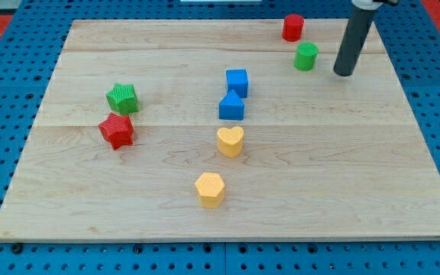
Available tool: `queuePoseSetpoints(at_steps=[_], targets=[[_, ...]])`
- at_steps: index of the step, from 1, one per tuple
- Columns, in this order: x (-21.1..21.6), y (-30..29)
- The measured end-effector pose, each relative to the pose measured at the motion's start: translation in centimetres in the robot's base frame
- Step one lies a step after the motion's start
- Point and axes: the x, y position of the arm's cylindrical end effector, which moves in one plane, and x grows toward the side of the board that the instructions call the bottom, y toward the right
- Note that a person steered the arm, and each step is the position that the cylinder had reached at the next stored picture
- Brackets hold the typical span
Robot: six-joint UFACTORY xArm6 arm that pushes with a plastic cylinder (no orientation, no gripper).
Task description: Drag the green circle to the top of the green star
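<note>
The green circle [305, 56] is a short green cylinder near the view's top right, just below and right of a red cylinder [292, 27]. The green star [121, 98] lies far off at the view's left, with a red star [117, 131] touching it from below. My tip [344, 73] stands on the board a little to the right of the green circle, with a small gap between them. The dark rod rises from it to the view's top edge.
A blue cube [237, 82] and a blue triangular block [231, 106] sit at the board's middle. A yellow heart [230, 141] and a yellow hexagon [210, 189] lie below them. The wooden board [67, 198] rests on a blue pegboard.
</note>
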Motion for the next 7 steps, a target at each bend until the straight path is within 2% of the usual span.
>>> queuePoseSetpoints(at_steps=[1,2,3,5,6,7], targets=[[-1.1,-4.3],[-2.9,-5.9],[-6.0,-4.4],[-4.9,-21.1],[-4.8,-25.2],[-4.0,-19.2]])
